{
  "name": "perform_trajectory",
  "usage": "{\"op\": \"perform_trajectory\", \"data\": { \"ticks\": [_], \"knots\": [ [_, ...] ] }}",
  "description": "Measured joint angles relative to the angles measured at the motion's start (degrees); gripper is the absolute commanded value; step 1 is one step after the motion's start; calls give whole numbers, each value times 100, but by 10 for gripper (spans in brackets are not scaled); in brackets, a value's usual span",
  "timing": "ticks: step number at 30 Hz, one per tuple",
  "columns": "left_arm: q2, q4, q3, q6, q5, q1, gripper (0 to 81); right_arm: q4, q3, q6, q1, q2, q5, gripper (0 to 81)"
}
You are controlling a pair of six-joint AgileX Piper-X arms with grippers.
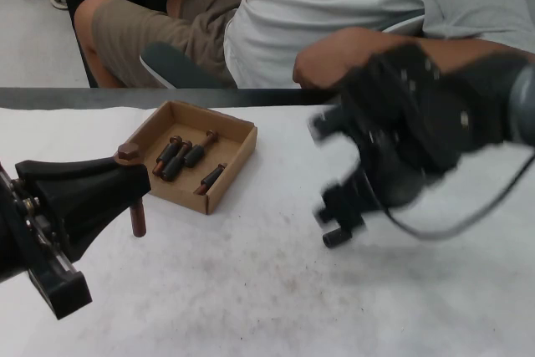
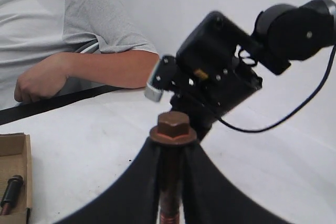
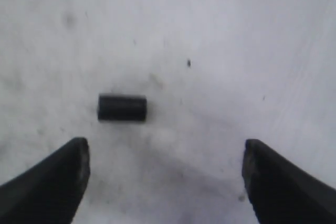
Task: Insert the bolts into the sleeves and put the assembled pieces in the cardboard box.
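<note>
While left pincer (image 2: 170, 153) grips 1 bolt (image 2: 172, 126) | right pincer (image 3: 165, 161) wide by 1 sleeve (image 3: 122, 107) | box (image 1: 232, 169): 4 pieces (image 1: 178, 159)

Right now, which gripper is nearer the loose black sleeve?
Right. The right gripper hangs open close above the sleeve; the left gripper holds a bolt beside the cardboard box.

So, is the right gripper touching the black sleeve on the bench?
Apart. The right wrist view shows the sleeve lying on the bench beyond the open right gripper, with bare surface between.
</note>
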Motion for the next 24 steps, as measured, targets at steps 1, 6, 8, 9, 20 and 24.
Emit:
{"op": "perform_trajectory", "data": {
  "ticks": [1, 6, 8, 9, 20, 24],
  "knots": [
    [0, 0, 0, 0, 0, 0, 8, -36, -229, -1, 9, 0, 39, 744],
    [0, 0, 0, 0, 0, 0, 8, 83, -1160, 225, 6, -67, 306, 744],
    [0, 0, 0, 0, 0, 0, 8, 350, -1131, 514, -11, -72, -62, 744],
    [0, 0, 0, 0, 0, 0, 8, 479, -1068, 592, -11, -26, -282, 744],
    [0, 0, 0, 0, 0, 0, 8, 1399, -1617, -39, -53, 375, -270, 744],
    [0, 0, 0, 0, 0, 0, 8, 1507, -1524, 261, -84, 404, -461, 744]
  ]
}}
